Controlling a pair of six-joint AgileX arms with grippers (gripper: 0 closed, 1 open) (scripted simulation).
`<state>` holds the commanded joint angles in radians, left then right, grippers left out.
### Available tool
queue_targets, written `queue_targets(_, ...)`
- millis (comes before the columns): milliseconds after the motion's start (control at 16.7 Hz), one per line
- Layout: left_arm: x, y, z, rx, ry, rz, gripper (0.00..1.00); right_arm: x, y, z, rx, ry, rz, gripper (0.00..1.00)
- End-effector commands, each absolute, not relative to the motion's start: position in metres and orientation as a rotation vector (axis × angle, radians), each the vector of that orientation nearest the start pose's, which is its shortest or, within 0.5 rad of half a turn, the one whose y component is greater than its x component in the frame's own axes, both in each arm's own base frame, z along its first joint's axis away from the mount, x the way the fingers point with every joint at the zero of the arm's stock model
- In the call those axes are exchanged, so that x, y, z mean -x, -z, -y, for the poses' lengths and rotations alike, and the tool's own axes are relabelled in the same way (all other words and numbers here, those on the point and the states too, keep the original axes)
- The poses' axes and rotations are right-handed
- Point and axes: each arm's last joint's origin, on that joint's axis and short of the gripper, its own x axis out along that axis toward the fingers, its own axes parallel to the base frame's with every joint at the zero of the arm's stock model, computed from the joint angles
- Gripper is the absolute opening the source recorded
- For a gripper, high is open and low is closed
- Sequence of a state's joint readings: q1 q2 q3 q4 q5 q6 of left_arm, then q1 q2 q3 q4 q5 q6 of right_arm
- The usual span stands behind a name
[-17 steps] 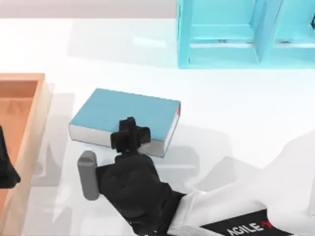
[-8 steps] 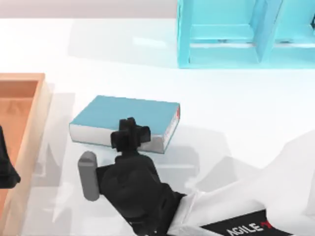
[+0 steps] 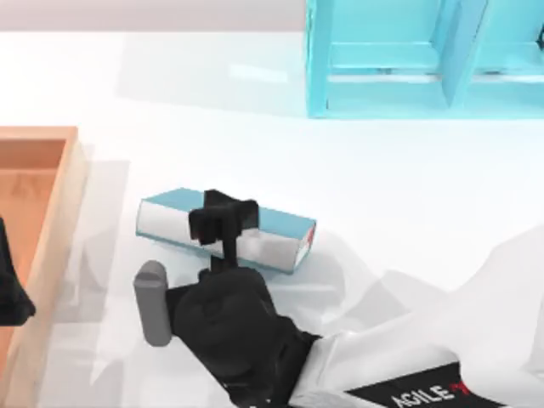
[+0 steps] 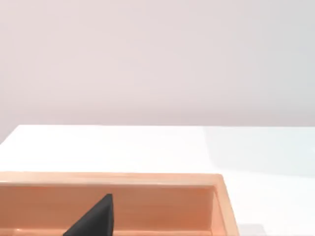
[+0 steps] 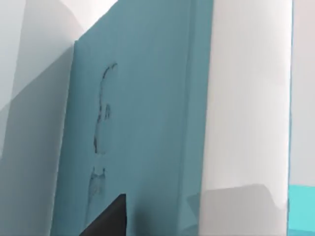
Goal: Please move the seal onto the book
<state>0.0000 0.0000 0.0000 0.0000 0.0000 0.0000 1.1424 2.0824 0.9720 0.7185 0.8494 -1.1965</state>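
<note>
A white table (image 3: pixel 408 212) is being looked down on from the top view, with a light-blue shelf unit (image 3: pixel 382 59) standing at its far edge and a wooden tray (image 3: pixel 73 195) lying along its left side. The book (image 3: pixel 280 223) is lying near the table's middle, just right of the tray, its long axis running from left to right. It is being tipped, not lying flat: the teal cover is being seen as a narrow band while the white page edges are being turned up toward the camera. The right gripper (image 3: pixel 223 217) is being held at the book's near long side, reaching in from the near edge of the table, and its jaws appear to be pinching that side of the book. So the right arm is much the nearer to the book. The left gripper (image 3: pixel 8 289) is being kept parked over the tray, and whether it is spread or pressed together cannot be told. Where the seal lies cannot be told, so its direction from the tool is being left unjudged. In the right wrist view the cover (image 5: pixel 147 123) is being shown close up, faintly scuffed, beside the pages. The left wrist view is giving the tray's wall (image 4: pixel 147 179).
</note>
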Motion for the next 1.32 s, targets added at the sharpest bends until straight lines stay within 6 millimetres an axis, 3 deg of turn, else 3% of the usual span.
queue_targets(480,-0.106,-0.160,0.001,0.000,0.000,0.000,1.00,-0.178,-0.101,-0.356,1.522,-0.414,0.001,1.00)
queue_targets(600,-0.106,-0.160,0.001,0.000,0.000,0.000,1.00,-0.157,-0.099,-0.360,1.533,-0.429,-0.013,1.00)
queue_targets(1020,-0.106,-0.160,0.001,0.000,0.000,0.000,1.00,-0.052,-0.105,-0.359,1.538,-0.424,-0.014,1.00)
queue_targets(1140,-0.106,-0.160,0.001,0.000,0.000,0.000,1.00,-0.036,-0.111,-0.356,1.523,-0.412,0.003,1.00)
queue_targets(1320,-0.106,-0.160,0.001,0.000,0.000,0.000,1.00,-0.034,-0.112,-0.356,1.520,-0.410,0.006,1.00)
